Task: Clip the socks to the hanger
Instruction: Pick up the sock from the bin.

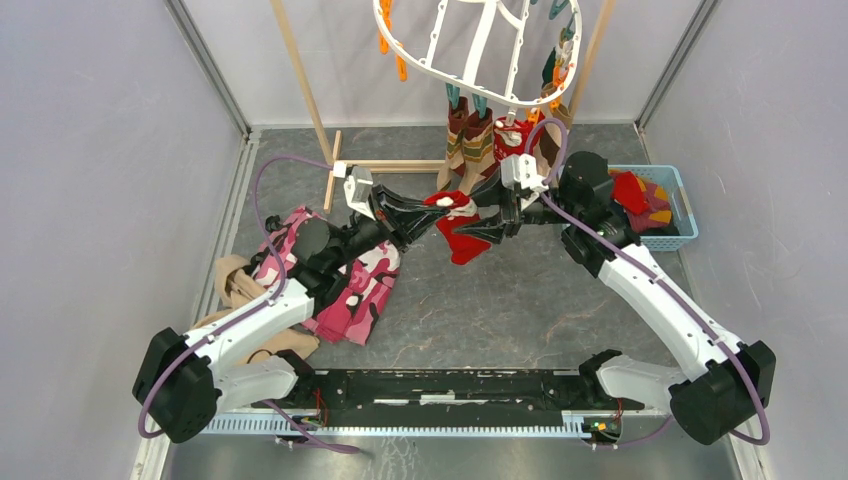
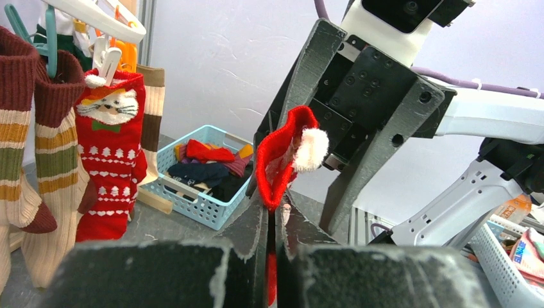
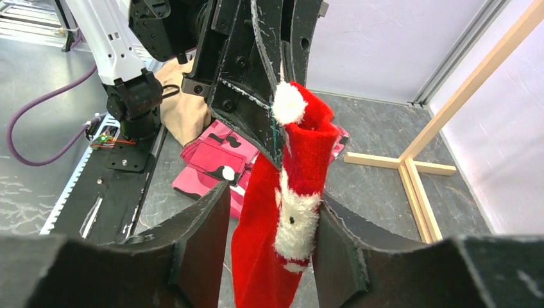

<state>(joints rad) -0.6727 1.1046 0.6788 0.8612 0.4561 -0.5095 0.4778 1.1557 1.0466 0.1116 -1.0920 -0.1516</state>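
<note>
1. I work in a robotics lab test cell, not a home.
2. Plain pale panel walls point(image 1: 90, 150) on aluminium posts point(image 1: 212, 70) box me in on three sides.
3. I am bolted to a black rail point(image 1: 450, 385), and purple cables point(image 1: 257, 190) loop loose beside me.
4. The household things include a wooden rack point(image 1: 302, 80), a hanger point(image 1: 482, 40) and a blue basket point(image 1: 668, 240), set over a grey mat point(image 1: 480, 310).

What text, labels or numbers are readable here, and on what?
No text reads clearly.
Print on the packet in the white bin, left wrist view: too blurred to read.
Marks on the orange label above it: too small to read.
</note>
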